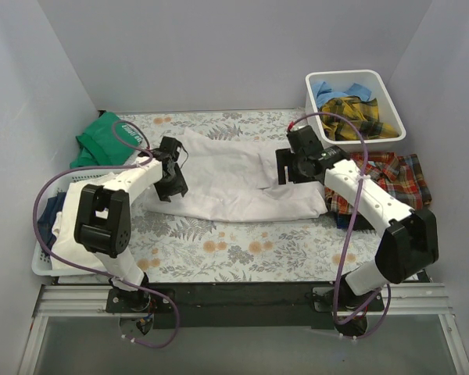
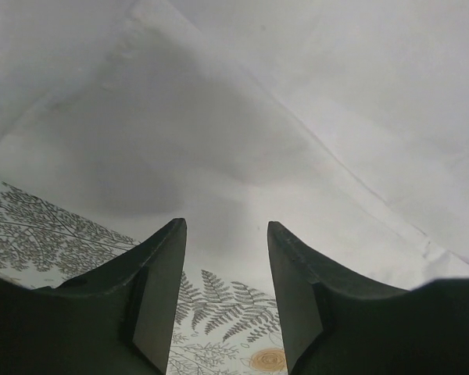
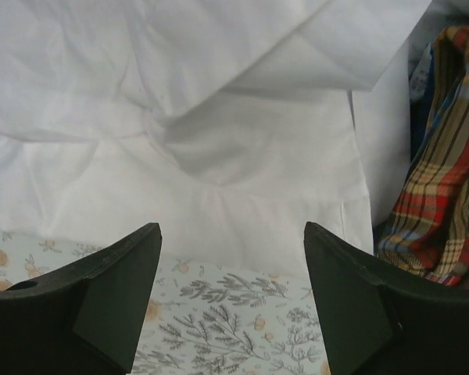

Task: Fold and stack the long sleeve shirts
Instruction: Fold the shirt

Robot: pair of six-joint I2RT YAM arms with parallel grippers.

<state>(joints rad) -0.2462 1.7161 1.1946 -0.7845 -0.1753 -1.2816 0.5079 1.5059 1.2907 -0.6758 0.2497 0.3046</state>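
The large white shirt lies partly folded on the floral table cover in mid-table. My left gripper is open and empty above its left edge; the white cloth fills the left wrist view beyond the fingertips. My right gripper is open and empty above the shirt's right part; the white shirt and red plaid shirt show in the right wrist view. The red-orange-navy plaid shirt lies at the right. The yellow-dark plaid shirt and light blue shirt sit in the white bin.
A green garment lies at the back left. A white basket at the left holds folded white and dark cloth. Grey walls close in the table on three sides.
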